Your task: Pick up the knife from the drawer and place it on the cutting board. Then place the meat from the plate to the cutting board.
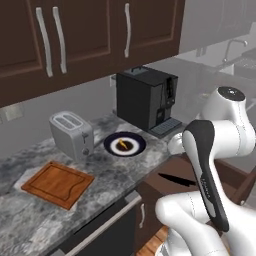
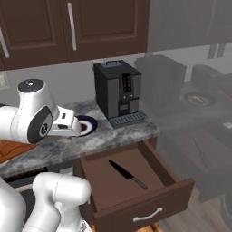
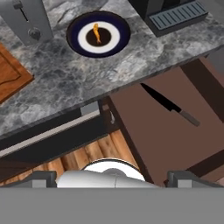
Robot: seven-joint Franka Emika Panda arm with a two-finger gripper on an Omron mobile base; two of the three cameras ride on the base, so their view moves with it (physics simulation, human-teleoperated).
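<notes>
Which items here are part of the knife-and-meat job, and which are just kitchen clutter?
Part of the job:
knife, lying in the open drawer
cutting board, bare on the counter
meat, on the plate

Just there:
toaster
coffee machine
upper cabinets

You see: knife (image 3: 168, 103) black blade, grey handle. Drawer (image 2: 118, 181) dark brown. Cutting board (image 1: 57, 183) reddish-brown wood grain. Plate (image 3: 74, 38) dark blue rim, white ring, brown centre; meat (image 3: 95, 31) orange-yellow. Counter (image 1: 115, 172) mottled grey marble. Toaster (image 1: 71, 134) silver.
</notes>
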